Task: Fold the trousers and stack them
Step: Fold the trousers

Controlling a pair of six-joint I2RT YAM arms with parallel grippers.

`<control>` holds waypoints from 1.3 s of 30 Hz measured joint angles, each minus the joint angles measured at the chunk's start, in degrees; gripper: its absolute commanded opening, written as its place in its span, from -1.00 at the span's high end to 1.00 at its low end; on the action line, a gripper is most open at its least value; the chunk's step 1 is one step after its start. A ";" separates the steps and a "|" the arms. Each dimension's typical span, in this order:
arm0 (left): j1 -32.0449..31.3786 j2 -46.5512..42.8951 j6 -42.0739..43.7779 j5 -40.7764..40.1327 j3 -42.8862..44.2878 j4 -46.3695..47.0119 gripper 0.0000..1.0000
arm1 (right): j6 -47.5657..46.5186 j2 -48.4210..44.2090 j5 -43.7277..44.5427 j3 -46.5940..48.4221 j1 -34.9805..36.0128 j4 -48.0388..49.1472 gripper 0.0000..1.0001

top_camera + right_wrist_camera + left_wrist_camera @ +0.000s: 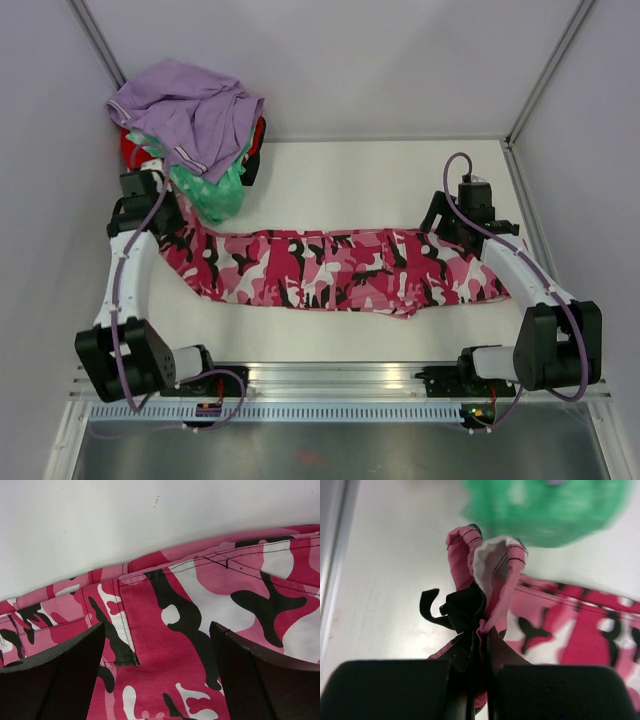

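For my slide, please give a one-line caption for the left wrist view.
Left gripper shut on a bunched end of the pink camouflage trousers, green garment behind.

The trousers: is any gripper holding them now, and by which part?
The left gripper is shut on the trousers, pinching a bunched edge at the end on its side. The right gripper is open above them and holds nothing.

Left claw (479,667) pinched tight; right claw (157,627) spread wide (seemingly hovering).
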 measured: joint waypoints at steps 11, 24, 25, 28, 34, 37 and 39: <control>-38.75 -12.26 -24.13 -11.21 2.16 -6.49 0.95 | 1.29 -1.03 -0.07 -2.67 0.00 1.44 -0.85; -65.88 20.13 -39.76 -18.97 14.01 2.73 0.95 | 2.56 -4.04 4.87 -3.43 -4.85 -2.25 -0.96; -66.34 21.92 -40.41 -18.99 15.13 3.80 0.95 | 2.56 -4.76 4.98 -3.43 -5.68 -2.67 -0.96; -67.04 25.99 -42.21 -18.95 18.08 5.86 0.95 | 2.51 -7.65 5.11 -3.45 -7.32 -3.41 -0.96; -67.73 32.04 -44.35 -17.97 21.99 8.63 0.95 | 1.97 -10.82 4.00 -4.09 -7.39 -3.61 -0.96; -69.18 32.61 -44.85 -17.90 22.01 8.63 0.95 | 1.75 -10.82 4.00 -4.85 -7.39 -3.82 -0.96; -70.53 32.85 -44.98 -17.81 22.10 8.61 0.95 | 1.57 -10.82 3.74 -5.35 -7.39 -4.09 -0.96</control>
